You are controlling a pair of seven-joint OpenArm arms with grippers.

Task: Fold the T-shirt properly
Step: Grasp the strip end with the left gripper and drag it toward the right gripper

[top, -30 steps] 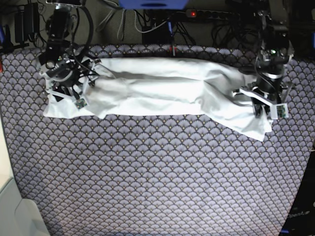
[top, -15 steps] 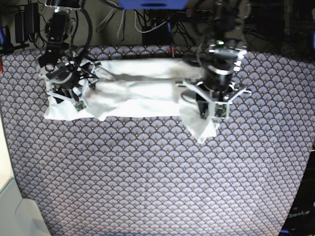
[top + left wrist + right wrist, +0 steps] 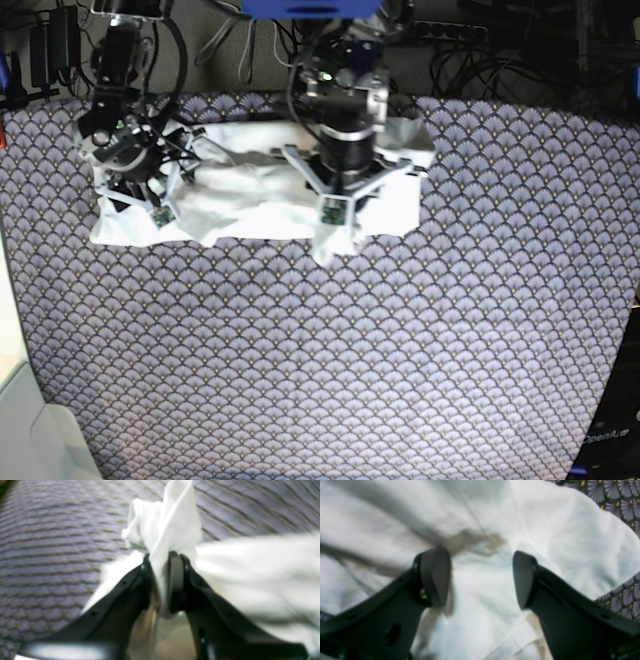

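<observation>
Left end effector [image 3: 160, 562] clamping T-shirt [image 3: 250, 200] lengthwise left-right; right end effector [image 3: 481, 577] spread.

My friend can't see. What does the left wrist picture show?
A black gripper is shut on a bunch of white T-shirt, lifting it above a purple patterned cloth. The picture is blurry.

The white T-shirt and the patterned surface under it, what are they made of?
The white short-sleeved T-shirt looks like soft matte cotton: it wrinkles and bunches where the left claw pinches it. The purple scallop-patterned surface seems a woven, printed fabric cover, though that is uncertain.
</observation>
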